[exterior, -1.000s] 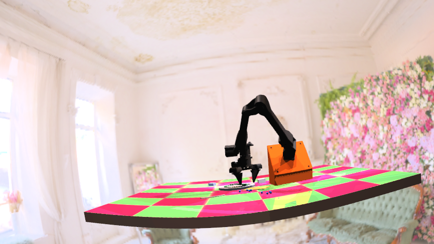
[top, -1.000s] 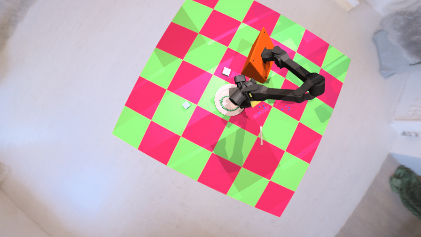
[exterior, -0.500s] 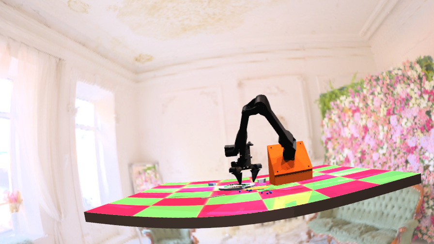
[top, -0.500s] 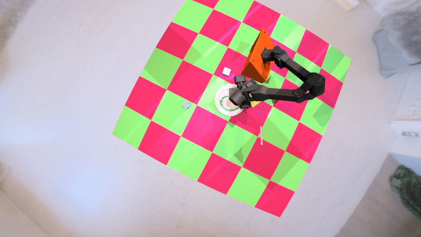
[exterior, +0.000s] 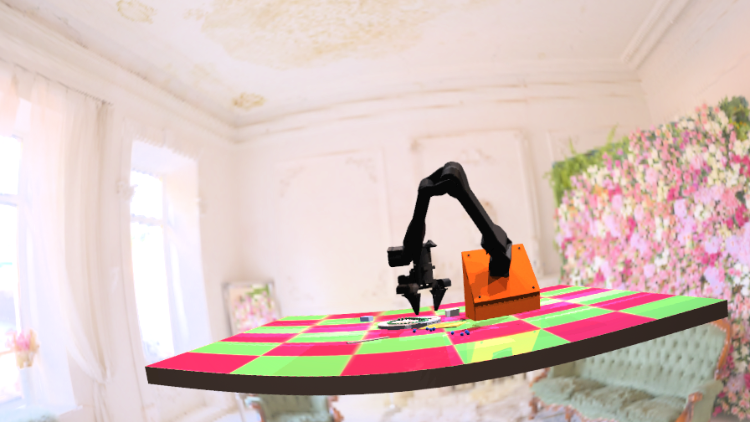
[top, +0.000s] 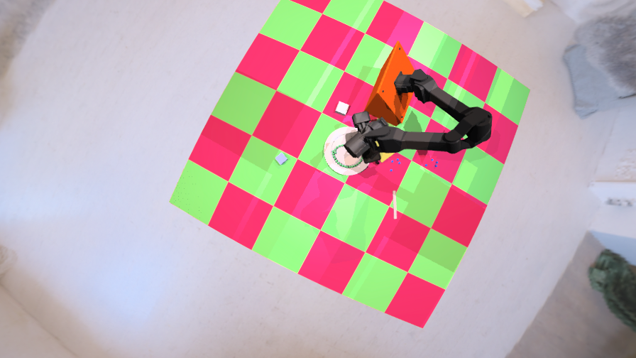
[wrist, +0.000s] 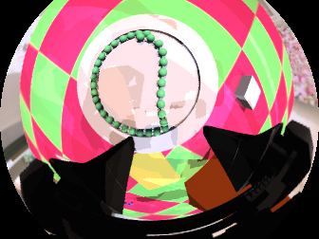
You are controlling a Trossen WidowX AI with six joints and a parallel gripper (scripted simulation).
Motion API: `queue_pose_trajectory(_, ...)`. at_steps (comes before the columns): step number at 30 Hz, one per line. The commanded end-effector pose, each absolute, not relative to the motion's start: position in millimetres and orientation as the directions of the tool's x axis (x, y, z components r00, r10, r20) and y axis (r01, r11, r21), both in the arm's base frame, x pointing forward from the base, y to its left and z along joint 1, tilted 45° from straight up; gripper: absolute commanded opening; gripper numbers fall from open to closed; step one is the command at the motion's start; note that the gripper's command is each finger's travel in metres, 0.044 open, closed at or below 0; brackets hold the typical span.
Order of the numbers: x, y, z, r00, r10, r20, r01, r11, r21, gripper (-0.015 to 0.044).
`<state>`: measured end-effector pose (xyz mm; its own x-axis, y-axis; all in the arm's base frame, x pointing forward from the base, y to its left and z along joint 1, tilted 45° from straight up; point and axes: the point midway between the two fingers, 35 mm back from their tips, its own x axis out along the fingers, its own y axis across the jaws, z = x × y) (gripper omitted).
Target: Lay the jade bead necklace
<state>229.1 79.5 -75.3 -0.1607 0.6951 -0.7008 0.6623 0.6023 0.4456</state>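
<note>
The round bead board [top: 328,156] [exterior: 386,328] [wrist: 210,81] is a pale disc with a ring groove. The green jade bead necklace [top: 348,167] [wrist: 163,62] lies on it as a D shape. In the wrist view its left side follows the groove line, while its right side runs nearly straight inside the ring. The groove's right arc shows bare there. My gripper [exterior: 427,311] [wrist: 169,135] is open and empty, its tips apart above the board's near edge, by the necklace's lower right corner. In the top view the arm hides part of board and necklace.
A white block [top: 341,107] [exterior: 452,312] [wrist: 252,93] and a lavender block [top: 280,158] [exterior: 366,318] stand near the board. A yellow flat piece [wrist: 154,170], several small blue beads [top: 391,170] and a pale stick [top: 395,204] lie around. The orange base [top: 387,84] [exterior: 500,285] stands behind.
</note>
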Motion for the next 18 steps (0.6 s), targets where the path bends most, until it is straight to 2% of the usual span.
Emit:
queue_pose_trajectory(1,239.6,65.5,-65.1,-0.149,0.692,-0.707,0.603,0.63,0.489,0.023)
queue_pose_trajectory(5,239.6,65.5,-65.1,-0.149,0.692,-0.707,0.603,0.63,0.489,0.0125)
queue_pose_trajectory(18,239.5,74.6,-74.2,-0.143,0.691,-0.708,0.601,0.629,0.492,0.012)
